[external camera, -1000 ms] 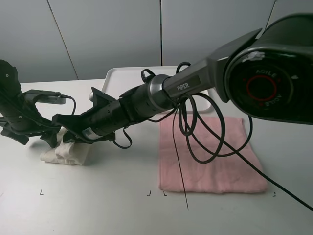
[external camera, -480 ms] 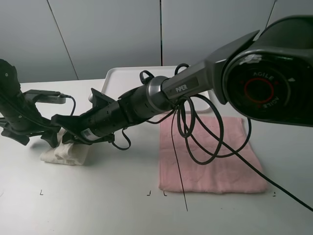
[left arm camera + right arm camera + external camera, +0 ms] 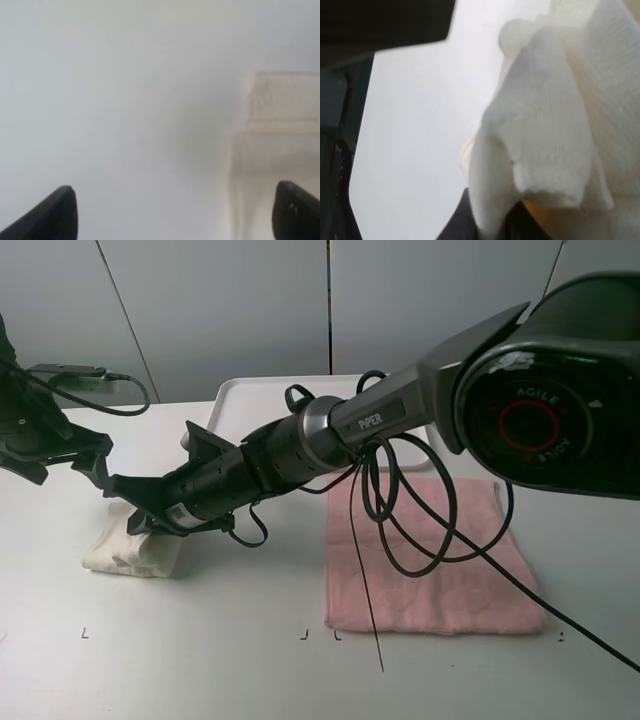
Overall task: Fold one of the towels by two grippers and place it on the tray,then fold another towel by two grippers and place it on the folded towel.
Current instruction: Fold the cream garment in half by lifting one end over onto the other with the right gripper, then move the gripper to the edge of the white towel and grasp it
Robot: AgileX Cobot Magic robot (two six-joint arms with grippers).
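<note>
A crumpled white towel point(image 3: 130, 548) lies on the table at the left. My right gripper point(image 3: 140, 522) reaches across the middle and is shut on the towel's upper edge. In the right wrist view the towel point(image 3: 545, 130) bunches out of the shut fingers point(image 3: 460, 225). My left gripper point(image 3: 98, 462) hangs open and empty above and to the left of the towel. In the left wrist view its fingertips point(image 3: 55, 215) stand wide apart and the towel point(image 3: 280, 125) lies off to one side. A pink towel point(image 3: 440, 570) lies flat at the right. The white tray point(image 3: 250, 400) stands at the back.
Black cables point(image 3: 400, 510) loop from the right arm over the pink towel. The large right arm base point(image 3: 550, 390) fills the upper right. Small corner marks point(image 3: 84, 634) sit near the table's front edge.
My left gripper has risen up a little from the white towel, still open. My right gripper stays shut on the towel.
</note>
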